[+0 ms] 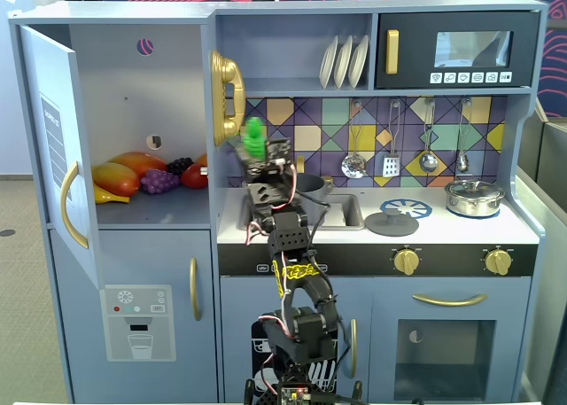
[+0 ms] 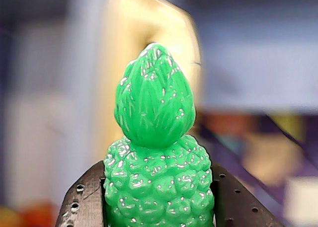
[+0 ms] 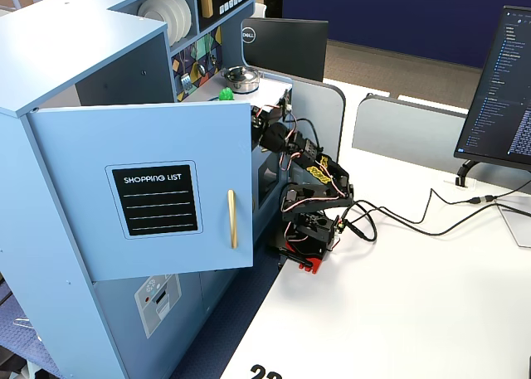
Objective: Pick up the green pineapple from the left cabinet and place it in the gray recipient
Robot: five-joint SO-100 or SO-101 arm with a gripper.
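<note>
The hand is clamped on the green pineapple, its two black fingers pressed against the bumpy body from either side in the wrist view, with the leafy crown pointing to 12 o'clock. In a fixed view the pineapple hangs in the air above the counter, just beside the gold telephone at its 10 o'clock and outside the left cabinet, whose door stands open. The purple grape bunch and the orange-yellow mango lie on the cabinet shelf at the pineapple's 8 o'clock, and the gray recipient sits at its 5 o'clock, partly hidden by the arm.
</note>
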